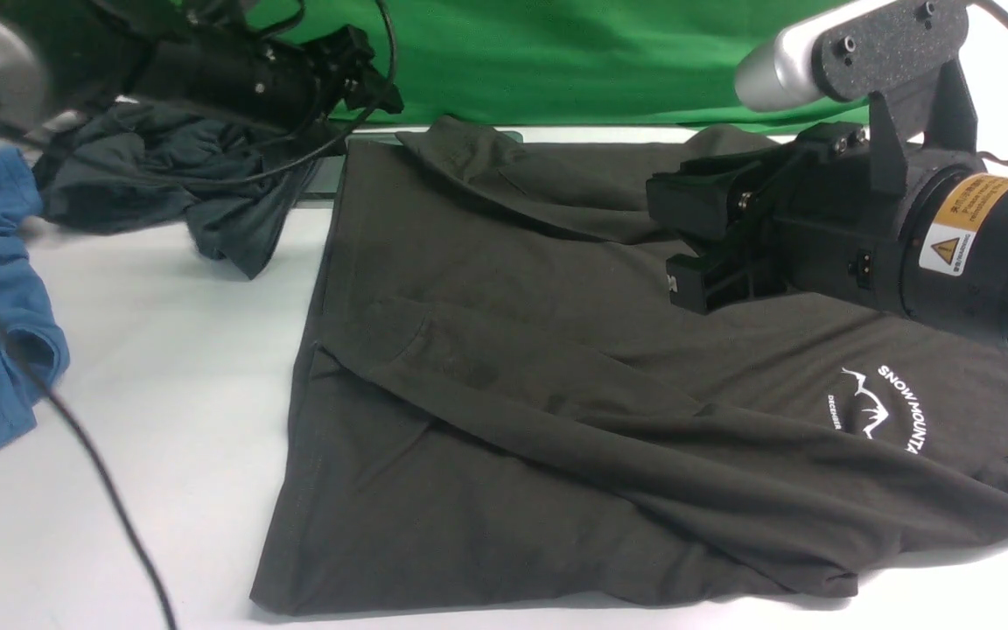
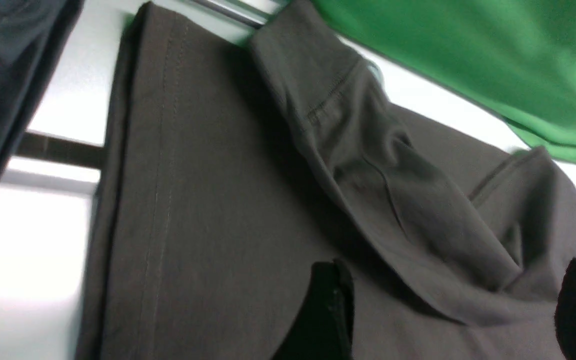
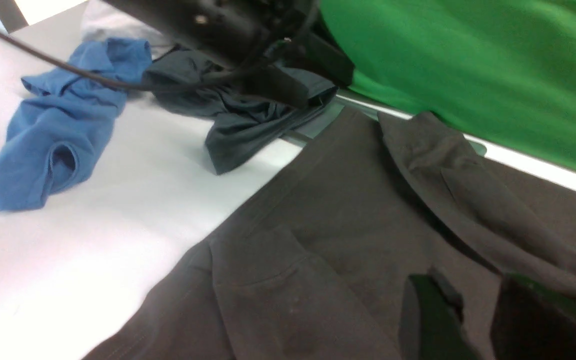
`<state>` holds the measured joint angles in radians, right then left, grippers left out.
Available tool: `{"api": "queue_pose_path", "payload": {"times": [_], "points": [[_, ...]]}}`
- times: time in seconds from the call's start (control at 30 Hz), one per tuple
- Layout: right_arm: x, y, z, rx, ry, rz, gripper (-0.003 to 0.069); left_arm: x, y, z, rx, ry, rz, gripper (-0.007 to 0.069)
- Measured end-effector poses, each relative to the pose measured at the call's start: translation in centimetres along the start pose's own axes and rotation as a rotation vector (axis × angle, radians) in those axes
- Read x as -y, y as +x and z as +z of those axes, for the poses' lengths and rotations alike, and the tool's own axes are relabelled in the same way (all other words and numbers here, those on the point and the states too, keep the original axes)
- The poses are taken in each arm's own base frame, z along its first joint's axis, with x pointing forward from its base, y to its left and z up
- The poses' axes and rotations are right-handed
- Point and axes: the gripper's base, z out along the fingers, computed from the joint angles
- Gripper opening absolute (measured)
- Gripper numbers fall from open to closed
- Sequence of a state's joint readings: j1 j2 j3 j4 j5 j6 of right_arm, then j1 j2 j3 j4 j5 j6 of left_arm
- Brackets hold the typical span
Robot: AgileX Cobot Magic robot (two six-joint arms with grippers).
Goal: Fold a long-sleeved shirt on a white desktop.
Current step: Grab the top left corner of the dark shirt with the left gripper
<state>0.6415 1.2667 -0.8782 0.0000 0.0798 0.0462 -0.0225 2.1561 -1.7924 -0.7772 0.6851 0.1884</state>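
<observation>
The dark charcoal-brown cotton long-sleeved shirt (image 1: 556, 420) is lying across the frame's centre and right, its logo partly cut off by a fold. My left gripper (image 1: 373, 101), upper left, is hovering wide open; my right gripper (image 1: 679, 249), upper right, is hanging partly open; both are holding nothing.

My left arm (image 1: 233, 79) reaches in from the left, its claw (image 2: 448, 310) spread wide. My right arm (image 1: 950, 236) stretches inward from the right, wrist nearly level, its claw (image 3: 473, 310) parted with a narrower gap and gripping nothing.
</observation>
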Motion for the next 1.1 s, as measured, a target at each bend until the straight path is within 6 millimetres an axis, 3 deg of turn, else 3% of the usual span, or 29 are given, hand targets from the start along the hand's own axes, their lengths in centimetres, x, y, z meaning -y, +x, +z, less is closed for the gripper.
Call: {"api": "queue_pose_path", "payload": {"times": [0.03,0.2,0.4,0.73,0.93,1.1], "points": [[0.0,0.0,0.0,0.001,0.0,0.0,0.0186,0.2,-0.3,0.0,0.005,0.003,0.002,0.0575],[0.0,-0.3,0.0,0.029,-0.002,0.034,0.0197,0.9,-0.8,3.9,-0.033,-0.013,-0.027,0.0574],[0.0,-0.5,0.0,0.051,-0.004,0.05,0.0212,0.1,-0.3,7.0,-0.05,-0.059,-0.099,0.0574],[0.0,-0.5,0.0,0.052,-0.004,0.051,0.0234,-1.3,-0.4,10.0,0.101,-0.003,-0.259,0.0574],[0.0,-0.5,0.0,0.054,-0.004,0.051,0.0238,-2.0,0.4,11.7,0.106,0.035,-0.341,0.0574],[0.0,-0.5,0.0,0.054,-0.004,0.051,0.0238,-2.0,0.2,11.7,0.123,0.046,-0.276,0.0541]]}}
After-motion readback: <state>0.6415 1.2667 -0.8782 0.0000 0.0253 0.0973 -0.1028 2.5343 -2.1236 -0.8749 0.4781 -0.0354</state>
